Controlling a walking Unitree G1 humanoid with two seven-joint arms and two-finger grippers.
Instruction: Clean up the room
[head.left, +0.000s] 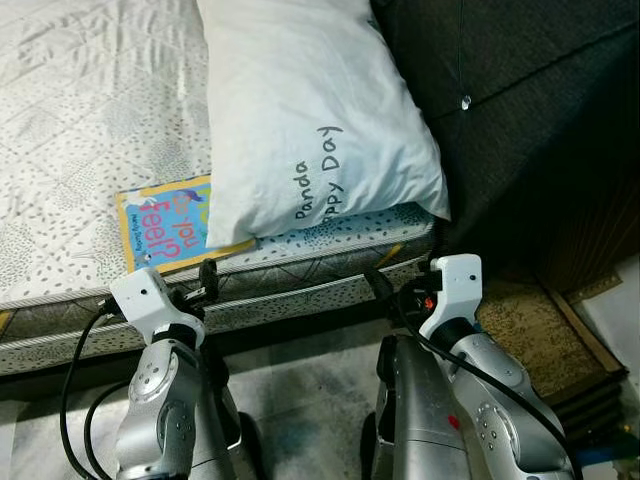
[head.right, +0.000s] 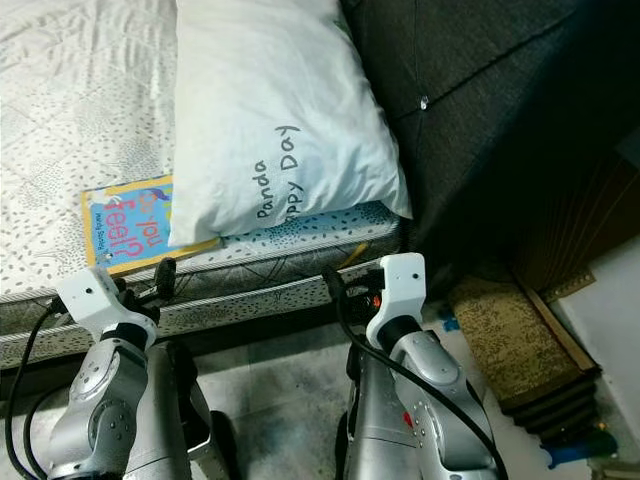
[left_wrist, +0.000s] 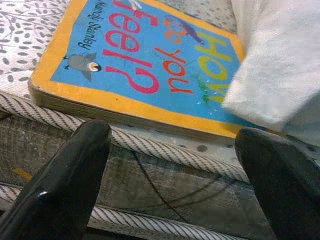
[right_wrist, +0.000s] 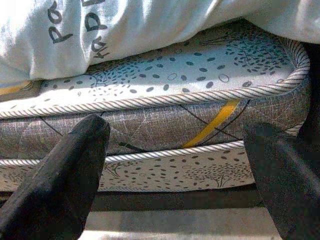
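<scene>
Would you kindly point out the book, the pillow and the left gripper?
book (left_wrist: 150, 65), left wrist view, middle of the cover.
pillow (head.left: 300, 110), left eye view, its middle.
left gripper (left_wrist: 175, 170), left wrist view, between its fingertips.

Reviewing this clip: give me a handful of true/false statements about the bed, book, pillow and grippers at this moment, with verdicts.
1. The book lies on the mattress near its edge. True.
2. The pillow lies clear of the book, with a gap between them. False: one pillow corner overlaps the book's right side.
3. The left gripper is shut on the book. False: its fingers are apart, in front of the mattress side just below the book, holding nothing.
4. The right gripper is open, facing the mattress side below the pillow. True.
5. The pillow carries printed words. True: "Panda" and "Happy Day" can be read.
</scene>
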